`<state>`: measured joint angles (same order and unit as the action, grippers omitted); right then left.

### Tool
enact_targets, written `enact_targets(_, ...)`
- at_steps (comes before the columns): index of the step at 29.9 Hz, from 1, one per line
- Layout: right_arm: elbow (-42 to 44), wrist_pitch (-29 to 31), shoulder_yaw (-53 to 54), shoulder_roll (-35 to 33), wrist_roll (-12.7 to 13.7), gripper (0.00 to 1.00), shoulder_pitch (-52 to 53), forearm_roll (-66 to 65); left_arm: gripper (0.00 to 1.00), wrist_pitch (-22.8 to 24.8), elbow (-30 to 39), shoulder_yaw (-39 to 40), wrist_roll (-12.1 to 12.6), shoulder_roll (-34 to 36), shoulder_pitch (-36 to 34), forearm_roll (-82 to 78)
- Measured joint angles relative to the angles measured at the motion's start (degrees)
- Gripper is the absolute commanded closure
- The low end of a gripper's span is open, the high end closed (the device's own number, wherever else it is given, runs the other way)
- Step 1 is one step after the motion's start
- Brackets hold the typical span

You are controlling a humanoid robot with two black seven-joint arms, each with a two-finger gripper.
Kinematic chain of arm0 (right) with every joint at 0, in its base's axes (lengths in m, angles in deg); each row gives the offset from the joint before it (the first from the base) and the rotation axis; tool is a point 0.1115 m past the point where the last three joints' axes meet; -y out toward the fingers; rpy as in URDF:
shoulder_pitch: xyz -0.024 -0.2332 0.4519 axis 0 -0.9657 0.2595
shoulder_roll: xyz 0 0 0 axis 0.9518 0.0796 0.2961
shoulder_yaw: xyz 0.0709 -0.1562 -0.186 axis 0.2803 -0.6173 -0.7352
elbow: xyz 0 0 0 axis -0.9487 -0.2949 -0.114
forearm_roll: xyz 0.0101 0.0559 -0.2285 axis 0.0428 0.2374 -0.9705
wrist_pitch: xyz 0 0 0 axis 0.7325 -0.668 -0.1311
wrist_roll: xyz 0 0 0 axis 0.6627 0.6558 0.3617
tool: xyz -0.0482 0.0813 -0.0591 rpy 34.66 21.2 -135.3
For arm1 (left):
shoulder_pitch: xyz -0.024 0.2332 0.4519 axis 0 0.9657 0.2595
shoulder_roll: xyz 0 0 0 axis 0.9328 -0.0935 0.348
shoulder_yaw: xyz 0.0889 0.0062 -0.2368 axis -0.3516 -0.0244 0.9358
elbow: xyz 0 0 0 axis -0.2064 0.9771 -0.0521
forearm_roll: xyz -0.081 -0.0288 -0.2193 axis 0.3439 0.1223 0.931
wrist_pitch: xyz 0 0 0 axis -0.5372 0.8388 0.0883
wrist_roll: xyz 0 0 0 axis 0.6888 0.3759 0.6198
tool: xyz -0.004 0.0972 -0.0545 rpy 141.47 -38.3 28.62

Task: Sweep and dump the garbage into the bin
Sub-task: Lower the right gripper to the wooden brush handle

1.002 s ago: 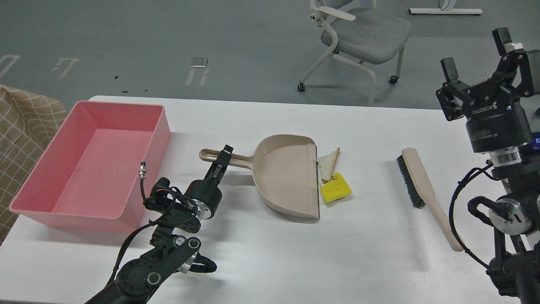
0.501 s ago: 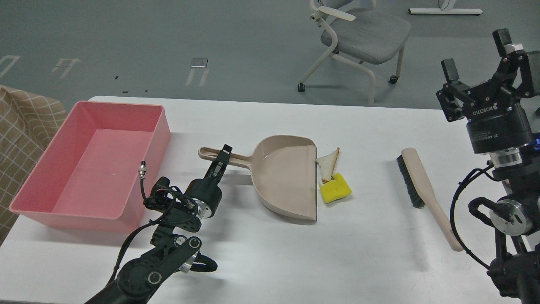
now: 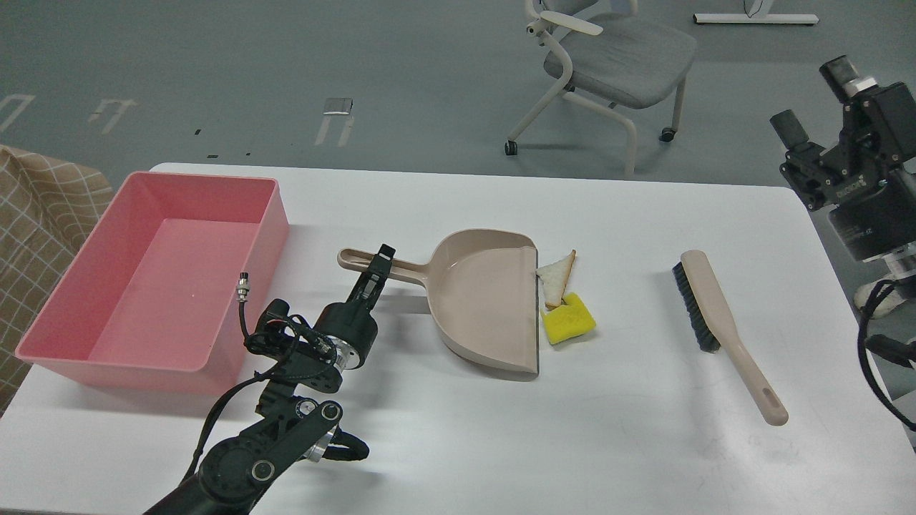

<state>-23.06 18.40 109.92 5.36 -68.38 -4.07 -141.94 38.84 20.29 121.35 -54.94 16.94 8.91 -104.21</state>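
I am seeing the white table (image 3: 458, 443) with the pink bin (image 3: 154, 275) sitting at the nine o'clock side, its long walls running toward twelve. The beige dustpan (image 3: 486, 300) is lying near the middle, its handle pointing toward nine and its open lip facing three. My left gripper (image 3: 379, 263) is resting at that handle, coming in from seven o'clock; its fingers look clenched about the handle, though the view is end-on and dark, so I cannot tell for certain.

The garbage is lying just at the three o'clock edge of the dustpan lip: the bread slice (image 3: 557, 275) is touching the lip, tilted on its crust, and the yellow sponge block (image 3: 569, 320) is sitting just at its six o'clock side, touching it, close beside the lip.

The hand brush (image 3: 719, 322) is lying well apart toward three, bristles facing nine, handle running toward five o'clock.

My right gripper (image 3: 812, 100) is hovering at the two o'clock corner, off the table edge, its two fingers spread apart and holding nothing.
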Motion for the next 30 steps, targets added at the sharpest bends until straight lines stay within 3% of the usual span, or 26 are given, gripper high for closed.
enact_targets(4, 1.95, 0.01, 0.07, -3.79, -0.20, 0.00, 0.34, -11.87, 0.86, 0.02, 0.03, 0.04, -0.05, 0.12, -0.09, 0.00)
enact_targets(13, 1.71, 0.00, -1.33, -12.96, -0.36, 0.00, -1.24, -15.09, 0.87, -0.06, 0.03, 0.05, -0.77, -0.01, -0.11, 0.00)
enact_targets(21, -0.42, -0.03, -16.12, -25.20, 0.16, 0.02, -2.70, -16.56, 0.87, -0.09, 0.04, -0.03, -1.68, 0.47, -0.10, -0.40)
enact_targets(30, -1.62, -0.03, -28.23, -26.09, 0.63, 0.03, -4.07, -31.32, 0.87, -0.09, 0.04, -0.07, -1.94, 0.56, -0.59, -0.45)
